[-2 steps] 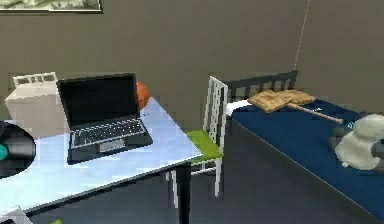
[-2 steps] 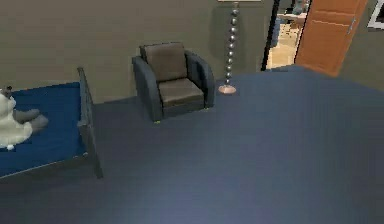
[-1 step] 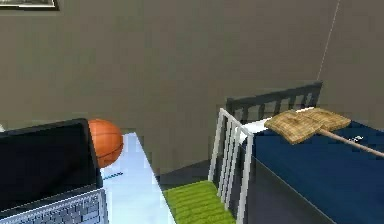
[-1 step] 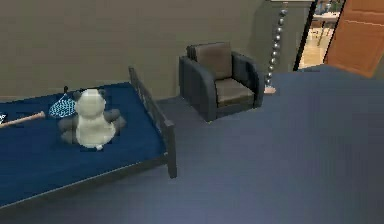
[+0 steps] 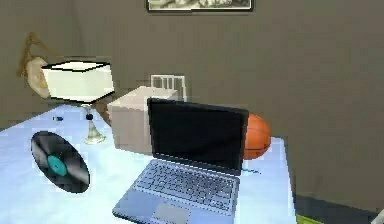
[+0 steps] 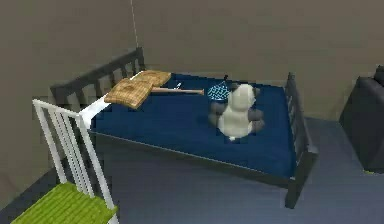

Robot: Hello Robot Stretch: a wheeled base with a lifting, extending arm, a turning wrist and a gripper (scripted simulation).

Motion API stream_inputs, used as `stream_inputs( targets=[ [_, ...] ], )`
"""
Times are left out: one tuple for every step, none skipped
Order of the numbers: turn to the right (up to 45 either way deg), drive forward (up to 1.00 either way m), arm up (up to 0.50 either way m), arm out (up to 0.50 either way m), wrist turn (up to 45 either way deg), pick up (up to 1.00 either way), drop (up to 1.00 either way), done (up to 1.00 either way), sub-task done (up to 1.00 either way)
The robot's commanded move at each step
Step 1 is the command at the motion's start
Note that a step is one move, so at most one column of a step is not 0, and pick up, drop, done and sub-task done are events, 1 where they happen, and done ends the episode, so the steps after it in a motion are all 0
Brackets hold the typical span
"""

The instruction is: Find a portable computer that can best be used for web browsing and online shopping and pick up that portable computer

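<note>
A laptop [image 5: 188,160] stands with its lid raised on a pale blue table [image 5: 60,205], in the lower middle of the forward view. Its screen is dark and its keyboard deck is blue-grey, facing the camera.
On the table also stand a table lamp [image 5: 80,85], a cardboard box [image 5: 130,120], a black vinyl record [image 5: 60,160] and an orange basketball [image 5: 256,135]. A white chair back [image 5: 168,85] rises behind. The arm side view has a dark bed [image 6: 190,115] with a pillow [image 6: 135,90], a racket [image 6: 200,91] and a teddy bear [image 6: 238,110]; a white chair [image 6: 70,160] with a green seat stands near.
</note>
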Motion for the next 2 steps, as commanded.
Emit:
stream_inputs(
  targets=[
    [-45.0,0.00,0.00,0.00,0.0,0.00,0.00,0.00,0.00],
    [-42.0,0.00,0.00,0.00,0.0,0.00,0.00,0.00,0.00]
  ],
)
